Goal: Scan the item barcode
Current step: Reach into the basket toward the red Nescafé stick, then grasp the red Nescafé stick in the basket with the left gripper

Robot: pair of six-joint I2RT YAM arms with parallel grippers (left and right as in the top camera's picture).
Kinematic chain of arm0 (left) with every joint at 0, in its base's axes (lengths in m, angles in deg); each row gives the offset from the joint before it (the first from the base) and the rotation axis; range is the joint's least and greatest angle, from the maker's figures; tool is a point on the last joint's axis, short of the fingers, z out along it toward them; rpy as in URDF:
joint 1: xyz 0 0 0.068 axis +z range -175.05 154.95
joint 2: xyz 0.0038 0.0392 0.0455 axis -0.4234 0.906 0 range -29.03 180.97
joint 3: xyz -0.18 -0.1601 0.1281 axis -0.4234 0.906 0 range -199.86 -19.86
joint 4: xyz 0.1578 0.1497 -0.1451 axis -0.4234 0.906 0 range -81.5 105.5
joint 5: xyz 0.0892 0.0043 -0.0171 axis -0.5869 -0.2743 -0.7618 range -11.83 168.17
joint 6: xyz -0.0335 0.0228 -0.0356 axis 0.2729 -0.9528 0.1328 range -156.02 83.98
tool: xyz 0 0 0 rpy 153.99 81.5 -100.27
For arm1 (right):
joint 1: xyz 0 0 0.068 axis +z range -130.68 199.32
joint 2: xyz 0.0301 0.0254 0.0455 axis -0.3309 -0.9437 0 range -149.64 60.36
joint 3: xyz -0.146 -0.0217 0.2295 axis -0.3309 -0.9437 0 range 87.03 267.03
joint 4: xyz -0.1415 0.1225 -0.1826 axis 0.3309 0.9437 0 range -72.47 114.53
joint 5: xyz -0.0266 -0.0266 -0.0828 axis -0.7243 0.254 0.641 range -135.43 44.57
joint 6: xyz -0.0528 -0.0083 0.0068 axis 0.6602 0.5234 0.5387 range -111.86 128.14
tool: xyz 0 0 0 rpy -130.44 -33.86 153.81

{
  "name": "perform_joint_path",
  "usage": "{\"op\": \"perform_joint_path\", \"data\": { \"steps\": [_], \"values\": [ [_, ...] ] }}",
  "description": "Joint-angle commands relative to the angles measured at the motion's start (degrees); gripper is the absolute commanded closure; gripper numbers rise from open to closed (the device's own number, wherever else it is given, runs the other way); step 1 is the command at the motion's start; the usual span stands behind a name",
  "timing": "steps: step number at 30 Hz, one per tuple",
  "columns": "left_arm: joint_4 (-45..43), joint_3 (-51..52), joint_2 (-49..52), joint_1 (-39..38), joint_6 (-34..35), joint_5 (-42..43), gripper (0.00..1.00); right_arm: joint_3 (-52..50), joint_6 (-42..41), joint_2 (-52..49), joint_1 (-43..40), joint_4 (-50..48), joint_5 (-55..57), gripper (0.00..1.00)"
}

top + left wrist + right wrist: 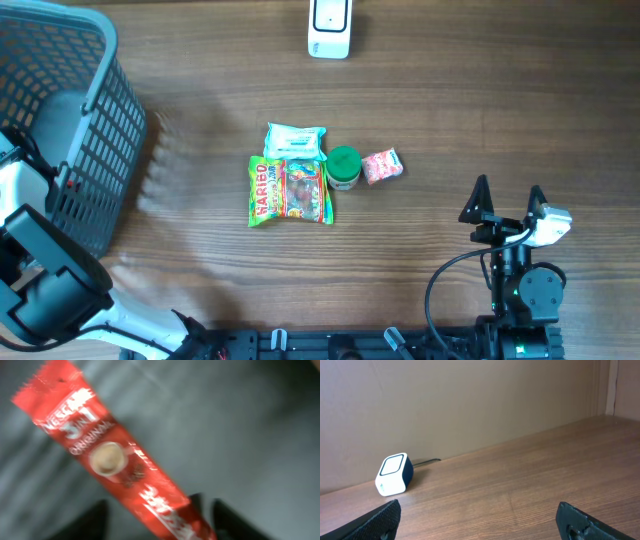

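Red foil stick sachet (115, 465) reads "3in1 ORIGINAL" under partly blurred Nescafé lettering, with a coffee cup pictured below. It lies slantwise on a grey surface in the left wrist view, its lower end between the dark fingers of the left pincer (162, 517); blur hides whether they clamp it. The right pincer (508, 190) stands wide apart over the wooden desk (480, 90), at its near right. At mid-desk a green and yellow "HARIBO" bag (289, 191) lies beside a green-lidded jar (344, 167). A white cube scanner (330, 28) stands at the far edge.
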Motion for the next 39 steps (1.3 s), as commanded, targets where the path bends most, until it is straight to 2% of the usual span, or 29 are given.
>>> {"op": "perform_joint_path", "data": {
  "steps": [1,3,7,12,14,20,24,27,31,35,36,39],
  "values": [
    [1.2,3.2,5.5,0.5,-2.9,2.5,0.96,0.0,1.0,0.0,-0.2,-0.1,-0.9,0.0],
    [1.2,3.2,5.3,0.5,-5.6,2.7,0.96,0.0,1.0,0.0,-0.2,-0.1,-0.9,0.0],
    [2.9,1.4,2.6,0.5,-5.9,5.2,0.96,0.0,1.0,0.0,-0.2,-0.2,-0.9,0.0],
    [6.7,-5.3,-5.3,0.5,-6.1,12.5,0.96,0.0,1.0,0.0,-0.2,-0.2,-0.9,0.01],
    [7.0,-8.6,-9.7,0.5,-8.4,14.9,0.96,0.0,1.0,0.0,-0.2,-0.2,-0.9,0.0],
    [8.5,-16.8,-21.0,0.5,-8.7,16.5,0.96,0.0,1.0,0.0,-0.2,-0.2,-0.9,0.0],
    [8.7,-21.4,-29.5,-0.8,-12.6,26.5,0.96,0.0,1.0,0.0,-0.2,-0.1,-0.9,0.0],
    [9.7,-21.7,-35.5,-6.2,-16.3,29.7,0.96,0.0,1.0,0.0,-0.2,-0.1,-0.9,0.0],
    [13.0,-21.7,-40.0,-18.9,-20.8,25.7,0.96,0.0,0.9,0.0,-0.2,-0.2,-0.9,0.0],
    [13.7,-21.7,-40.8,-31.7,-18.8,2.9,0.96,0.0,1.0,0.0,-0.2,-0.1,-0.9,0.0],
    [13.8,-21.7,-40.6,-33.0,-17.0,-1.9,0.92,0.0,1.0,0.0,-0.2,-0.1,-0.9,0.0],
    [13.0,-21.7,-40.6,-32.4,-14.0,-5.7,0.46,0.0,1.0,0.0,-0.2,-0.2,-0.9,0.0]
  ]
}}
